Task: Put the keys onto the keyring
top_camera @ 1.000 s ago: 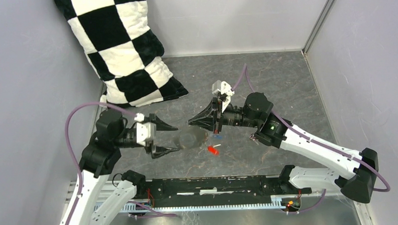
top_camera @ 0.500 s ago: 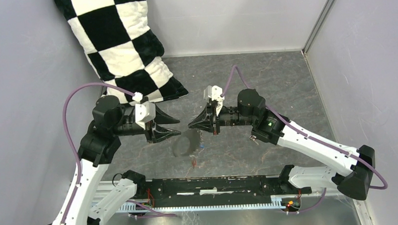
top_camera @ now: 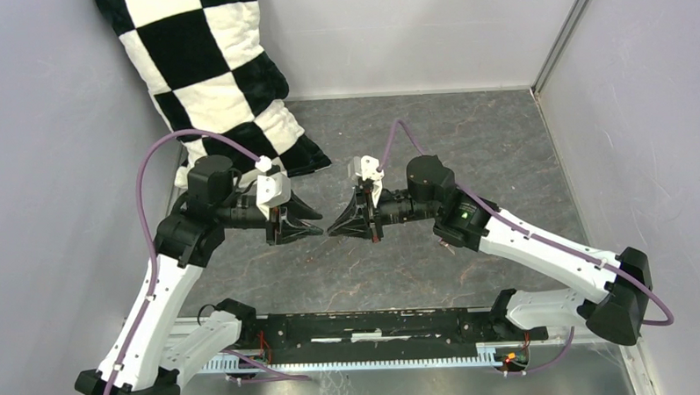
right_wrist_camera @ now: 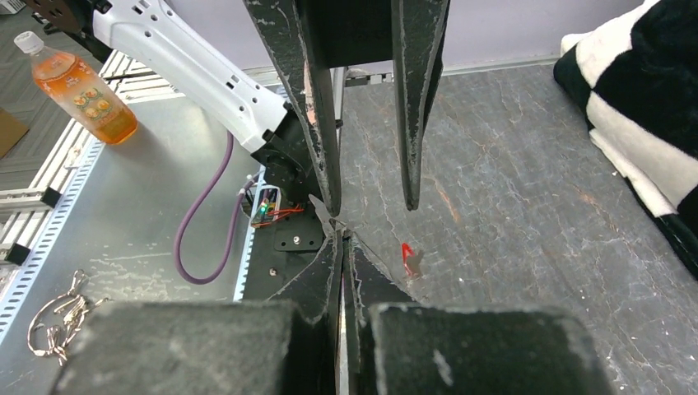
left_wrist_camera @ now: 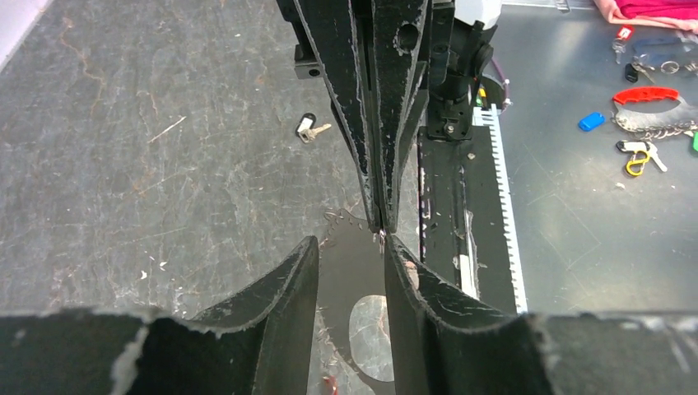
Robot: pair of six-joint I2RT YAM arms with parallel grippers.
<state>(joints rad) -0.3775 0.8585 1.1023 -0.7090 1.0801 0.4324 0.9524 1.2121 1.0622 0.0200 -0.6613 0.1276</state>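
My right gripper (top_camera: 330, 230) (right_wrist_camera: 342, 243) is shut in mid-air. A thin strip of grey metal shows between its pads, the edge of a flat plate. The rest of the plate shows below the tips in the left wrist view. My left gripper (top_camera: 319, 225) (left_wrist_camera: 350, 247) faces it tip to tip, open with nothing between its fingers. One left finger (left_wrist_camera: 403, 271) touches the right gripper's tip (left_wrist_camera: 380, 224). A red key (right_wrist_camera: 409, 257) (left_wrist_camera: 331, 383) sits just below the tips. It hangs above the floor. A dark key with a white tag (left_wrist_camera: 309, 127) lies on the grey floor.
A black-and-white checked pillow (top_camera: 210, 79) leans in the back left corner. The black rail (top_camera: 377, 324) runs along the near edge. In the wrist views, loose keys, a blue tag (left_wrist_camera: 590, 122) and a bottle (right_wrist_camera: 78, 86) lie beyond the table.
My left gripper rose, moved right to the right gripper's tip and narrowed its jaws. The right arm shifted slightly left. The red key moved left under the grippers.
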